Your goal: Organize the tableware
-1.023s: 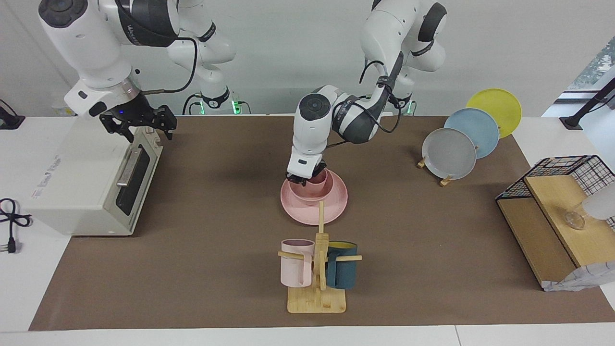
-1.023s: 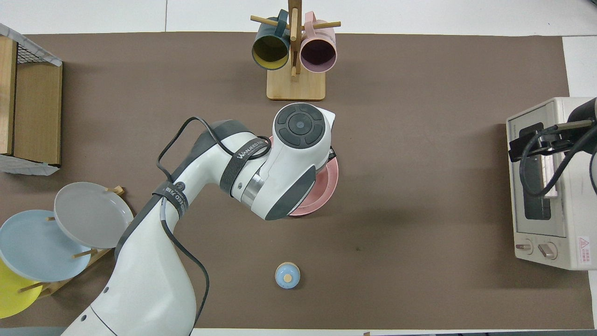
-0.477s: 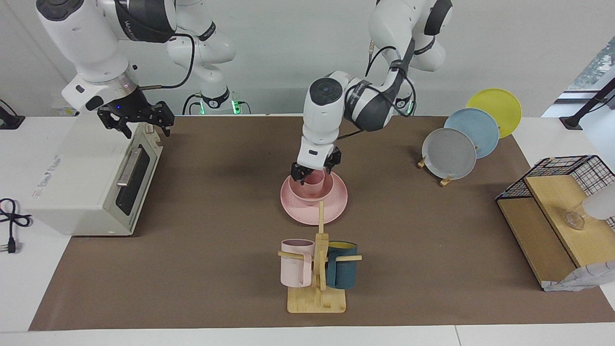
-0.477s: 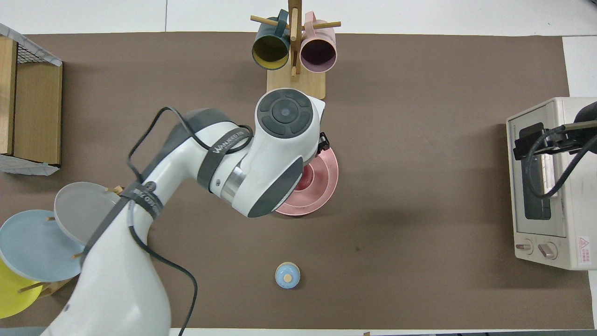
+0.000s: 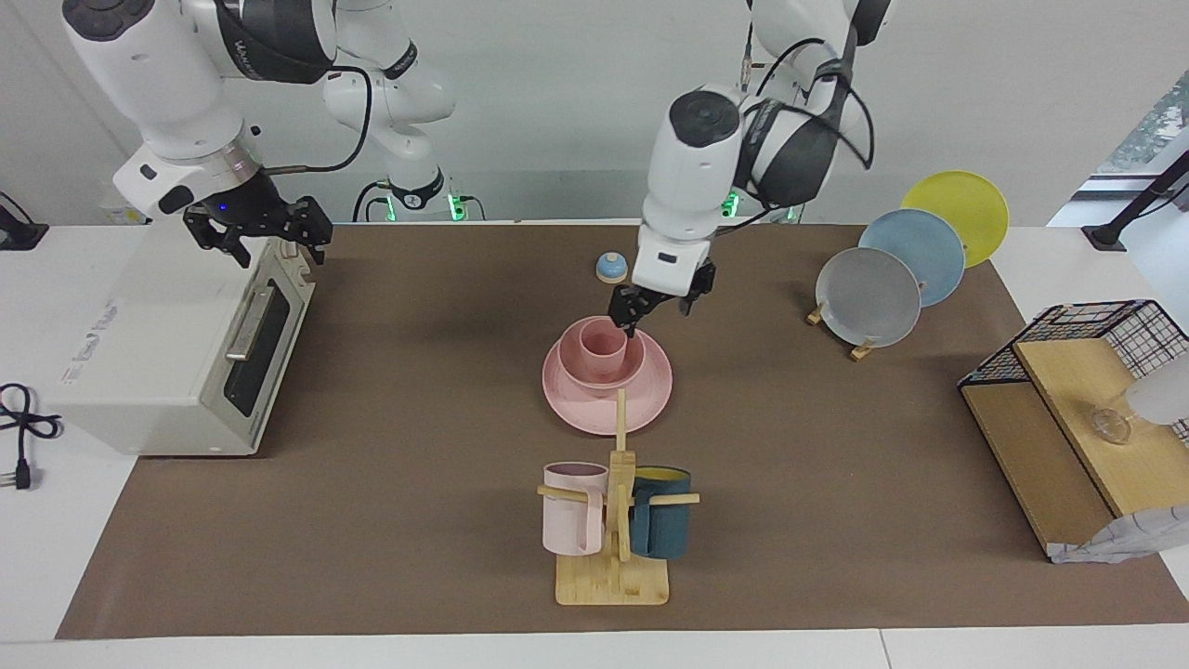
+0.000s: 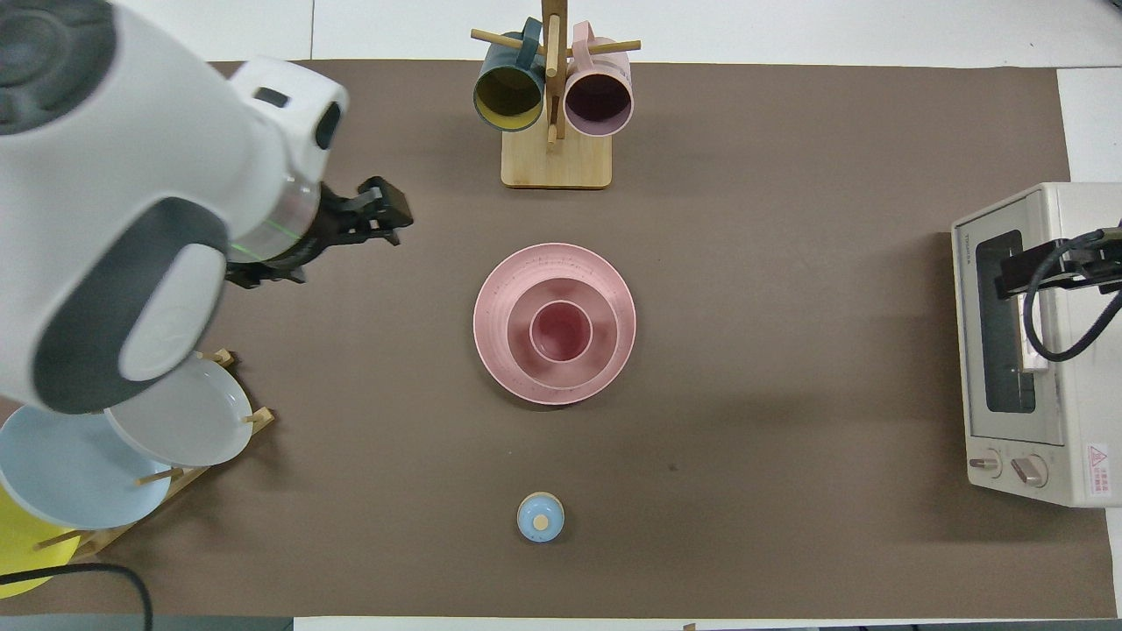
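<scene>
The pink plate [image 5: 650, 395] [image 6: 500, 372] lies in the middle of the table. The pink bowl [image 5: 568, 367] [image 6: 603, 337] sits on it, and the pink cup [image 5: 602, 346] [image 6: 561, 331] stands upright in the bowl. My left gripper [image 5: 658, 312] [image 6: 320, 245] is open and empty. It hangs in the air high above the table, clear of the stack, toward the left arm's end, touching nothing. My right gripper [image 5: 262, 238] [image 6: 1047, 267] is open and empty, and waits over the top front edge of the toaster oven [image 5: 176, 353] [image 6: 1026, 350].
A wooden mug tree [image 5: 613, 557] [image 6: 554, 158] with a pale pink and a teal mug stands farther from the robots than the stack. A small blue knob [image 5: 610, 268] [image 6: 540, 517] lies nearer. A rack of grey, blue and yellow plates [image 5: 868, 295] [image 6: 175, 412] and a wire-and-wood shelf [image 5: 1068, 418] stand at the left arm's end.
My left gripper has let go of the cup, which stays in the bowl, and has risen and drawn back toward the left arm's end. The right gripper has barely shifted.
</scene>
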{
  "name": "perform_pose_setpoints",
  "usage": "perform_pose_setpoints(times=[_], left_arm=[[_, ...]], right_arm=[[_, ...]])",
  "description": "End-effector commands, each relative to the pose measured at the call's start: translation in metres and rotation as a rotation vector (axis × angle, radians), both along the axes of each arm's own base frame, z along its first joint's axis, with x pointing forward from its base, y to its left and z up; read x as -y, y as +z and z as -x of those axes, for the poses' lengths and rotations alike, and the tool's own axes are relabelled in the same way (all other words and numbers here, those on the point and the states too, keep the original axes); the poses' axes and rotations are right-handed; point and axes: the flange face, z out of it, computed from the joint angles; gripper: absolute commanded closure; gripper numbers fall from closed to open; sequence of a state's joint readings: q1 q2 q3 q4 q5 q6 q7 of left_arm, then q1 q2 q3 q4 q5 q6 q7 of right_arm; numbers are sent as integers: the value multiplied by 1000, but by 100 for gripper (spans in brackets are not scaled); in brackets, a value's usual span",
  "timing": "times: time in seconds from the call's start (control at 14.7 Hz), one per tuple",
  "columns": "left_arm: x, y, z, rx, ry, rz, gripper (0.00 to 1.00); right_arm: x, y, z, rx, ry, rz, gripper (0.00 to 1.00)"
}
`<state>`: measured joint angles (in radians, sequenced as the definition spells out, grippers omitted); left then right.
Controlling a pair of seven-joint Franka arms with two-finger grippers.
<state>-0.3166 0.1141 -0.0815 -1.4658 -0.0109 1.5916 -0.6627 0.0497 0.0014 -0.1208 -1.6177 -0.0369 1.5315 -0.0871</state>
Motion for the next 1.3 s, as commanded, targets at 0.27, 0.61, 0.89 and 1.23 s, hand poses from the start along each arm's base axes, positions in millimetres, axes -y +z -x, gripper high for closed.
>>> perform_pose_setpoints(times=[0.27,0.61,0.89,1.23], left_arm=[[-154,14,14,-73,-252,-25,0],[-177,-13,23,-23,-265,-30,0],[-184,-6,25,-42,-259,-29,0],[-169,8,8,-10,-266,16,0]], right_arm=[[-11,6,3,29,39,2,0],[-19,6,3,30,51,2,0],[-18,6,4,29,48,0,0],[-14,7,3,32,42,1,0]])
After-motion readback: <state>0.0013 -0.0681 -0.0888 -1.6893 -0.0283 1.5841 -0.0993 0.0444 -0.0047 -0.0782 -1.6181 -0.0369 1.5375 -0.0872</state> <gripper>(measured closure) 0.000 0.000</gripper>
